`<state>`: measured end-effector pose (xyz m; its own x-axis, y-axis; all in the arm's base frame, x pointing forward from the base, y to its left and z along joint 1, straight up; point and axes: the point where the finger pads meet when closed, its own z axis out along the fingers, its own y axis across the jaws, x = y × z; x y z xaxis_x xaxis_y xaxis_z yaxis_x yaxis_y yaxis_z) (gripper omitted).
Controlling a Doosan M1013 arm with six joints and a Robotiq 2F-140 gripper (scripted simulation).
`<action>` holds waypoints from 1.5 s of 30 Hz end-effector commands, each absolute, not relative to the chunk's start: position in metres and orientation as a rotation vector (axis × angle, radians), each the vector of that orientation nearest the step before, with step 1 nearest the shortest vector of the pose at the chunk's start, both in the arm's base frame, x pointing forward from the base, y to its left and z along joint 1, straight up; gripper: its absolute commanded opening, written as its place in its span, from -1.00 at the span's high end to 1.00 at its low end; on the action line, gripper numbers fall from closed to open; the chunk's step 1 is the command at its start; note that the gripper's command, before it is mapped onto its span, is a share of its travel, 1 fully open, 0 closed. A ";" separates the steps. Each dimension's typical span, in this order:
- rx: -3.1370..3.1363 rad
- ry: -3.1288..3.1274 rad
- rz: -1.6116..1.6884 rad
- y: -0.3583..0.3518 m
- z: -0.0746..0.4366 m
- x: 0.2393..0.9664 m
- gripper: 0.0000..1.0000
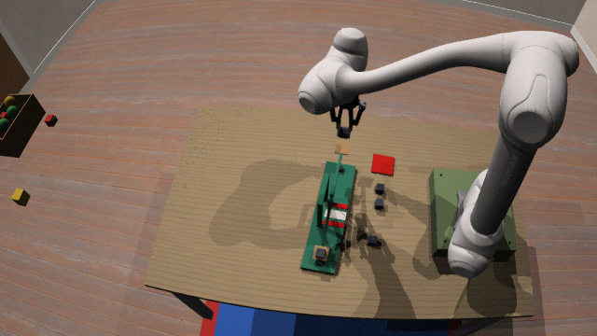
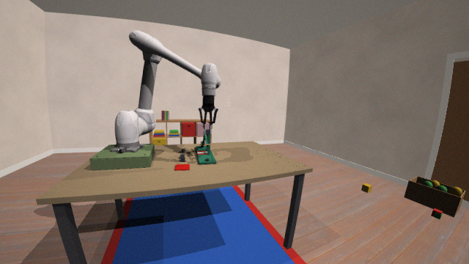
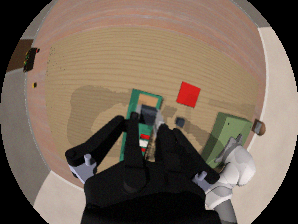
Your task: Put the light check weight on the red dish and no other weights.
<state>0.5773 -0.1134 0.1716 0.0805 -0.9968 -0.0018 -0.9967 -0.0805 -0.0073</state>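
My gripper (image 1: 343, 133) (image 2: 207, 130) (image 3: 147, 112) is shut on a dark weight and holds it above the far wooden pan (image 1: 342, 147) (image 3: 148, 99). The green rocker balance (image 1: 344, 181) (image 3: 135, 103) leans with that pan high. Its near pan is low and carries a dark weight (image 1: 320, 252). Which field the pointer hangs over is hard to tell. The red dish (image 1: 382, 164) (image 2: 182, 167) (image 3: 188, 95) lies flat and empty. Three dark weights (image 1: 380, 189) (image 1: 379, 203) (image 1: 372, 241) stand on the table, off the dish.
The green robot base block (image 1: 438, 205) (image 2: 121, 161) (image 3: 227, 125) stands to the right of the weights in the top view. The balance's upright frame (image 1: 320, 210) rises beside its red and white fields (image 1: 335, 215). A box of balls (image 1: 20, 133) (image 2: 430, 198) is on the floor.
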 end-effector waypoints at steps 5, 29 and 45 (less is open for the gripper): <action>-2.302 2.130 -0.002 -0.112 0.160 0.577 0.51; -2.302 2.130 -0.002 -0.112 0.109 0.578 0.51; -2.302 2.130 -0.002 -0.112 0.109 0.578 0.51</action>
<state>0.5774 -0.1133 0.1112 0.0805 -0.9968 -0.0035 -0.9968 -0.0805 -0.0015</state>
